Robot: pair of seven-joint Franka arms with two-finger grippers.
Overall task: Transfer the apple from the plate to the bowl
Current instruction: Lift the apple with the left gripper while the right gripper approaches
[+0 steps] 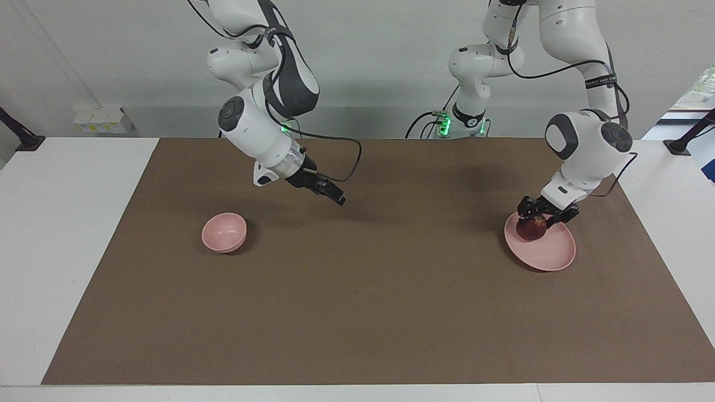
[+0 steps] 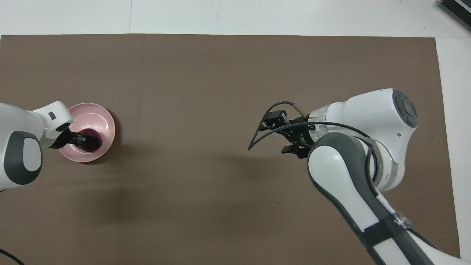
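No text, label, brand, number or sign can be read in either view. A black band (image 1: pixel 600 82) on the left arm carries small pale lettering, but it is too small to make out.

You see even, bright light from above; soft arm shadows fall on the brown mat (image 1: pixel 357 290). Both views are sharp, without glare.
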